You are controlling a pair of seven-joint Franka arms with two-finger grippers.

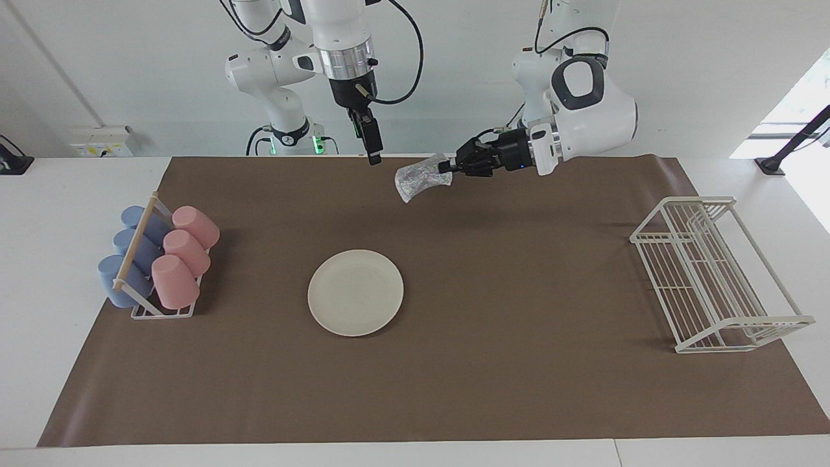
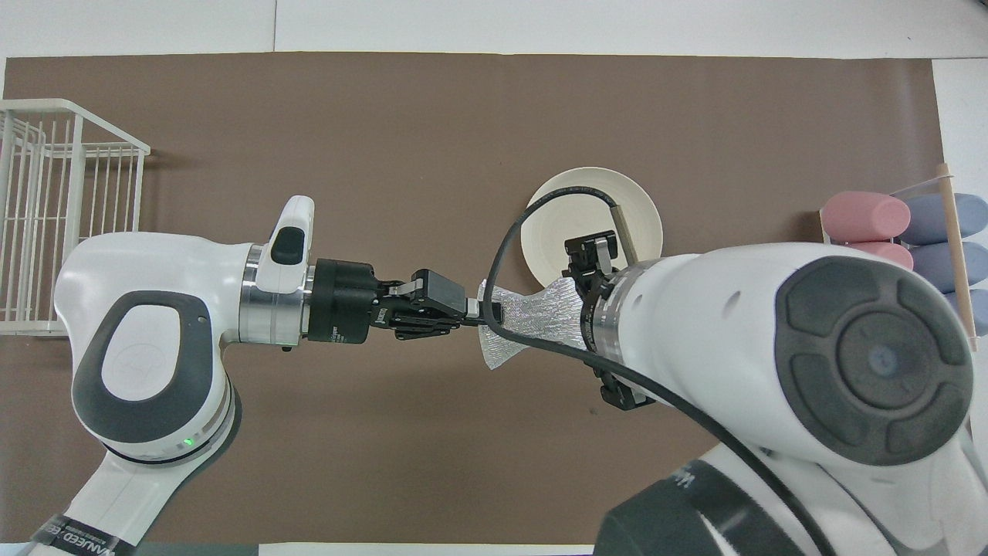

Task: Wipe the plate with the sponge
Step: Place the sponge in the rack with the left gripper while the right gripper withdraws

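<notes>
Your left gripper [image 1: 445,168] is up in the air over the brown mat [image 1: 519,389] near the middle of the counter [image 1: 65,194]. Its fingers are pinched tight on one end of the sponge [image 1: 418,179], which hangs off them, crumpled and drooping, clear of the mat.

Your right gripper [image 1: 372,144] points down, just beside the sponge but apart from it. Its fingers hold nothing; from the facing view you cannot tell how wide they stand.

The plate [image 1: 355,292] lies flat on the mat near the middle of the counter, well apart from both grippers, with nothing on it.

You have a rack of pink and blue cups [image 1: 159,259] at the right arm's end of the mat and a white wire rack [image 1: 713,275] at the left arm's end.
</notes>
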